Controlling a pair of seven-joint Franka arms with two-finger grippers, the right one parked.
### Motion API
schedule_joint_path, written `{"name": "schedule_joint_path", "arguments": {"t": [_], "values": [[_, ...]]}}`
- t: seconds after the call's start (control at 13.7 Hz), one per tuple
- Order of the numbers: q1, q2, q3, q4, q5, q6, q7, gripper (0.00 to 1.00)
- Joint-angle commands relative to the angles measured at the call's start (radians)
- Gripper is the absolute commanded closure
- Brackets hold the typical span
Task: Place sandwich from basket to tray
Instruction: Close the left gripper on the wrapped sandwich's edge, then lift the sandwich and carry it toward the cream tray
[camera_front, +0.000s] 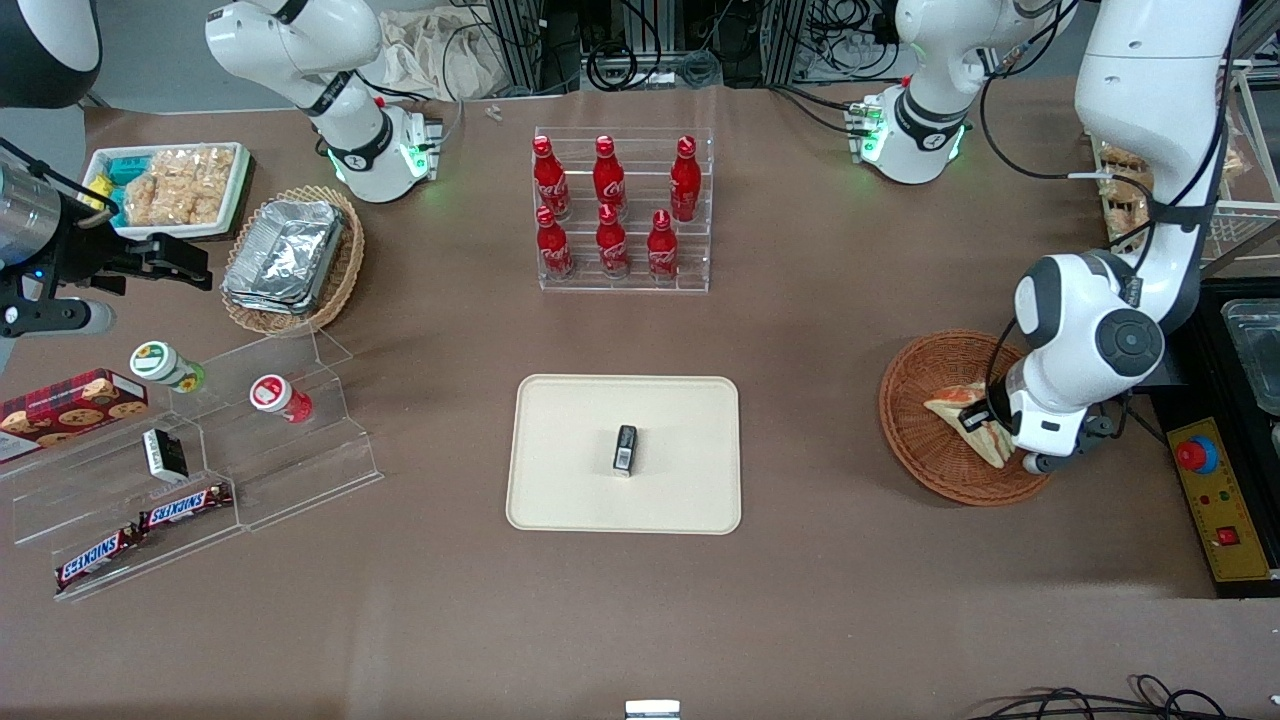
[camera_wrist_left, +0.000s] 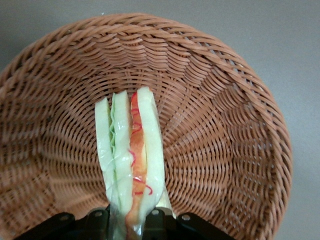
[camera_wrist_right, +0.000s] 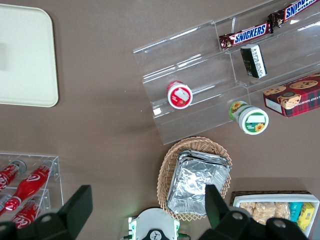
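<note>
From my remote station I see the gripper (camera_front: 985, 418) lowered into the round basket (camera_front: 915, 440) at the working arm's end of the table. Its fingers (camera_wrist_left: 102, 220) are closed against both flat faces of the sandwich (camera_front: 962, 412), with the wedge pinched between them. The sandwich stands on edge inside the basket, with the filling layers (camera_wrist_left: 135, 160) of red and green turned toward the wrist camera. I cannot tell whether it has left the wicker floor.

The tray (camera_front: 560, 500) lies at the table's centre, well apart from the basket. A small dark packet (camera_front: 625, 449) stands on the tray near its middle. Bare brown tablecloth (camera_front: 810, 420) lies between basket and tray. A clear rack of red bottles (camera_front: 610, 205) stands farther from the front camera than the tray.

Toward the parked arm's end I see:
- an acrylic stepped shelf (camera_front: 300, 450) with Snickers bars (camera_front: 185, 507) and two capped cups (camera_front: 275, 395)
- a tan oval basket of foil trays (camera_front: 285, 255)

An emergency-stop box (camera_front: 1210, 500) sits beside the round basket.
</note>
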Motion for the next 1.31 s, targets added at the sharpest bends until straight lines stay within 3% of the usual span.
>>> {"name": "schedule_joint_path", "arguments": {"t": [0.0, 0.22, 0.51, 0.73, 0.95, 1.09, 1.24], "values": [[-0.006, -0.04, -0.014, 0.145, 0.009, -0.241, 0.044, 1.0], [-0.006, -0.031, -0.065, 0.36, 0.009, -0.488, 0.081, 1.0], [-0.05, -0.028, -0.203, 0.5, 0.01, -0.604, 0.069, 1.0], [-0.206, 0.053, -0.234, 0.588, 0.007, -0.6, 0.059, 1.0], [-0.348, 0.262, -0.229, 0.724, 0.02, -0.539, -0.031, 1.0], [-0.388, 0.346, -0.229, 0.755, 0.085, -0.476, -0.072, 1.0], [-0.389, 0.398, -0.229, 0.747, 0.096, -0.402, -0.076, 1.0]]}}
